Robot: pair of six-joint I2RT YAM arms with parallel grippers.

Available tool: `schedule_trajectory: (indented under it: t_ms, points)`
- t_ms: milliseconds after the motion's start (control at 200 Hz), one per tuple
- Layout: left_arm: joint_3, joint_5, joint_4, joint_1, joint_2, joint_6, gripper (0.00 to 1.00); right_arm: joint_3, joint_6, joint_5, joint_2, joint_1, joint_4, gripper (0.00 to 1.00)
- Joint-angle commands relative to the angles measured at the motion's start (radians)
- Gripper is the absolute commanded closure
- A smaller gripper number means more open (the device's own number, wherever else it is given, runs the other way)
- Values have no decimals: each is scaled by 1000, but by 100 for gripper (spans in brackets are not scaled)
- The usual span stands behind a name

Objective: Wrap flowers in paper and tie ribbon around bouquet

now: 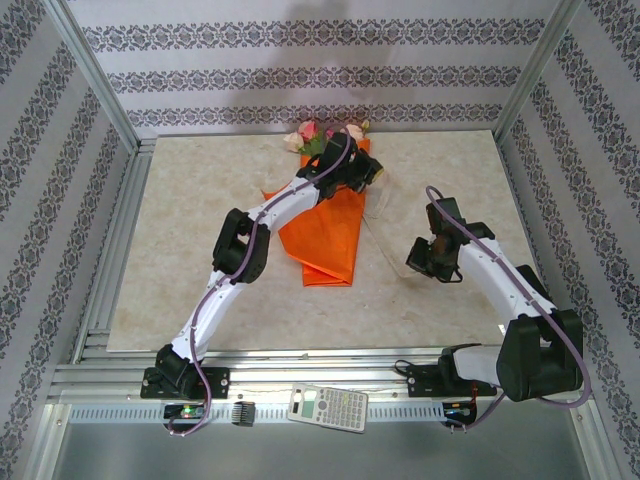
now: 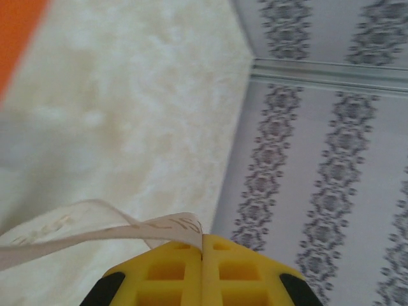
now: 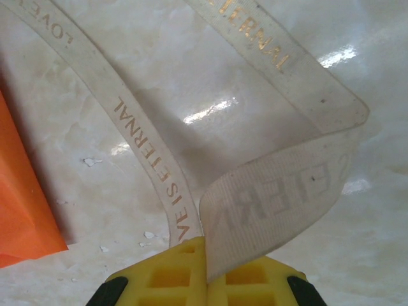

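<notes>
**Ribbon-tying stage.** The left gripper (image 1: 372,172), at upper centre beside the wide end of the bouquet (image 1: 325,235), is closed flat on the printed ribbon (image 3: 140,137). The right gripper (image 3: 205,245), right of centre, pinches a folded loop of the same strand. Likely faults are the thin strand slipping from either pinch, or tension dragging the light paper cone and loosening it. The left arm lies across the cone. A calculator (image 1: 328,407) sits clear at the lower edge.

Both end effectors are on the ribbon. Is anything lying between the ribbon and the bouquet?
Nothing visible. Just table, with a few tiny white flecks, lies between the ribbon pinched in both the left end effector and right end effector and the bouquet.
</notes>
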Motion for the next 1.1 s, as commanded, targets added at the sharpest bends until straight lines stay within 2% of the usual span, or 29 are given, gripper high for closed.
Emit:
schedule_trajectory:
  t_ms: [0,230,370,470,564,664,724,814,899,989,1094]
  points:
    - [-4,25,4,6,25,14,99,21,-4,-32,11,17,4,100]
    - [29,103,-78,-9,79,41,95,44,7,-34,8,21,4,100]
    - [20,124,-166,-18,36,96,75,72,3,-31,33,17,4,100]
    - [-1,98,-271,-20,-41,142,50,87,16,-46,74,1,-5,100]
    - [-21,99,-360,-22,-106,158,39,83,40,-109,143,-20,-28,96]
    - [-39,103,-455,-24,-158,162,31,66,86,-165,173,-7,-54,96]
    - [-67,119,-471,-25,-183,149,30,38,129,-196,161,9,-55,88]
    - [-122,150,-437,-24,-218,118,29,17,164,-207,129,19,-73,67]
    - [-157,150,-432,-23,-253,117,29,39,156,-193,88,11,-102,54]
    - [-208,136,-422,-14,-302,116,28,88,134,-188,67,-13,-158,49]
    - [-316,102,-372,7,-380,104,29,120,126,-216,57,-53,-202,47]
